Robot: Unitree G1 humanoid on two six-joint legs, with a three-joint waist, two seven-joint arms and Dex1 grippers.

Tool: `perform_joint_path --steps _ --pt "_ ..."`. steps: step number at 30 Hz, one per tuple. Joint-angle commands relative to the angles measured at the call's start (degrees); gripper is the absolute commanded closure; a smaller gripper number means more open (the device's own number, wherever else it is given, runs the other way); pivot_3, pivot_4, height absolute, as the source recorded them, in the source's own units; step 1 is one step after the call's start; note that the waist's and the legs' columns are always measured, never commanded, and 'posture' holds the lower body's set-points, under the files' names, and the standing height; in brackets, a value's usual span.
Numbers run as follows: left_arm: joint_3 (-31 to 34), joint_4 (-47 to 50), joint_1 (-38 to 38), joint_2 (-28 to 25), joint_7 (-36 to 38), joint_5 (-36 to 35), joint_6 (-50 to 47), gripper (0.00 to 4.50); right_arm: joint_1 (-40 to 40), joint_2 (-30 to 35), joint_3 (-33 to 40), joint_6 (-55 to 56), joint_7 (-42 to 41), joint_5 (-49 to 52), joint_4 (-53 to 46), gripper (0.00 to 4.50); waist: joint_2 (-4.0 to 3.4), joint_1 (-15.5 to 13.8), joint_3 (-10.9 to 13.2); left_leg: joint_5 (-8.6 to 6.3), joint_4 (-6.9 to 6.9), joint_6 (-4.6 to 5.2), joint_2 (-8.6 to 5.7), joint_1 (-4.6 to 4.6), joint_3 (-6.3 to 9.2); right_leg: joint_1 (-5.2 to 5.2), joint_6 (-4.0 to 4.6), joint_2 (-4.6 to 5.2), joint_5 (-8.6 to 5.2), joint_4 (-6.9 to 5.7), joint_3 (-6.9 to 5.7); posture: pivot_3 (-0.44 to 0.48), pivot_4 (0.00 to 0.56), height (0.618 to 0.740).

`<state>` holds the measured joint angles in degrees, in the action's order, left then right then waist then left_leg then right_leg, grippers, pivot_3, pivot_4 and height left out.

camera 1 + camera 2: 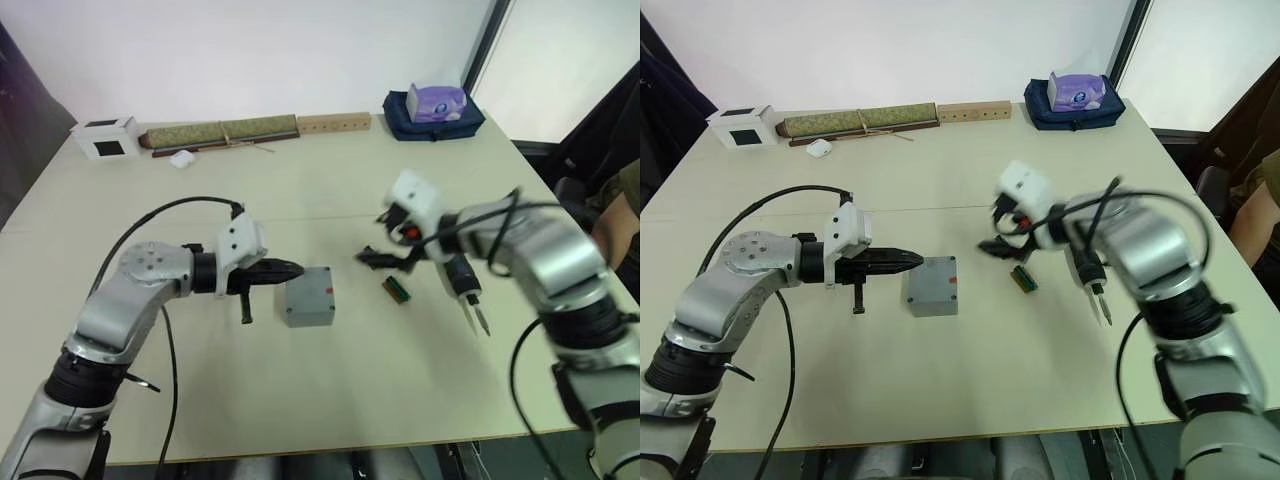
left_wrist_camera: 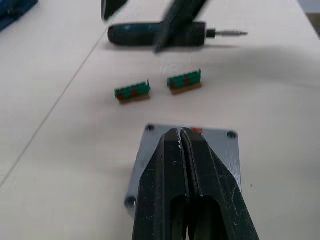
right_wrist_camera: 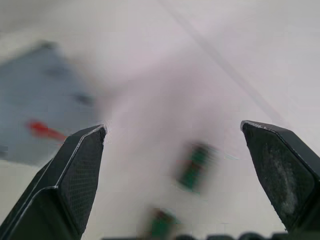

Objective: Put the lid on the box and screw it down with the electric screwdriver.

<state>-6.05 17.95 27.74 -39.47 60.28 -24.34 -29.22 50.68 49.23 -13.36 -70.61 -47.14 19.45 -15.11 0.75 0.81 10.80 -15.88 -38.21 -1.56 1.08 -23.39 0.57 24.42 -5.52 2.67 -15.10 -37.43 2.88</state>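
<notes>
Left gripper [image 2: 181, 137] (closed) overlapping lid [image 2: 222, 150]

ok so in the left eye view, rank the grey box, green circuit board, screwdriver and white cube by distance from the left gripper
1. Grey box, right at the left gripper's shut fingertips.
2. Green circuit board, past the box.
3. Electric screwdriver, under the right arm.
4. White cube, at the table's far left corner.

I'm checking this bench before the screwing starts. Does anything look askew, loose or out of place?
Nothing is spilled or damaged. The grey lid sits flush on the square grey box. Two small green circuit boards lie loose on the table between the box and the black stick-shaped electric screwdriver, which lies on its side.
</notes>
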Motion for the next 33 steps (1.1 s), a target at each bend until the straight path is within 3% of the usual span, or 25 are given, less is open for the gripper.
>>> perform_joint_path --steps 1,5,9,24,27,33 --pt "-0.27 2.47 1.19 0.72 0.29 -0.8 1.01 4.5 1.41 6.07 -3.72 -3.95 -2.9 -0.29 1.36 0.05 0.0 0.05 0.0 0.0 0.01 0.0 0.0 0.0 0.01 0.0 0.0 -0.01 0.0 0.01 0.0 0.0 0.15 0.74" --pt "-0.56 2.52 1.38 1.6 0.01 -0.4 1.28 4.5 2.33 8.5 -6.48 -5.69 -2.69 -1.77 5.37 0.05 0.0 0.47 0.0 0.0 0.0 0.0 0.01 0.02 -0.03 0.01 0.0 -0.02 0.0 -0.02 0.04 0.0 0.15 0.74" --pt "-1.15 2.54 1.03 2.86 -0.84 -0.02 2.15 4.5 6.67 7.0 -11.83 -10.6 -2.37 -3.3 15.94 0.05 -0.01 0.29 0.01 0.0 -0.02 0.0 0.01 0.02 -0.03 0.01 0.0 -0.02 0.0 -0.04 0.04 0.0 0.15 0.74" --pt "-1.1 7.18 -1.54 3.37 -4.44 -0.63 0.6 4.5 12.82 1.43 -23.47 -4.03 -10.25 -9.76 38.05 0.05 -0.02 0.33 0.01 0.0 -0.01 0.0 0.01 0.01 -0.02 0.03 0.0 -0.03 0.0 -0.03 0.04 0.0 0.15 0.74" --pt "-0.67 7.89 -2.1 3.01 -4.65 -0.92 0.42 4.5 13.43 -0.51 -25.0 -2.86 -11.63 -10.97 40.8 0.56 -0.02 0.28 0.01 0.0 -0.01 0.0 0.0 0.01 -0.04 0.03 0.0 -0.01 0.0 -0.03 0.04 0.0 0.15 0.74" --pt "-0.33 7.84 -2.2 2.65 -4.72 -0.87 0.29 4.5 14.57 -2.27 -24.12 -2.42 -12.92 -12.99 42.88 2.57 -0.01 0.37 0.0 0.0 -0.02 0.0 0.0 0.02 -0.03 0.03 0.0 -0.02 0.01 -0.04 0.04 0.0 0.15 0.74"
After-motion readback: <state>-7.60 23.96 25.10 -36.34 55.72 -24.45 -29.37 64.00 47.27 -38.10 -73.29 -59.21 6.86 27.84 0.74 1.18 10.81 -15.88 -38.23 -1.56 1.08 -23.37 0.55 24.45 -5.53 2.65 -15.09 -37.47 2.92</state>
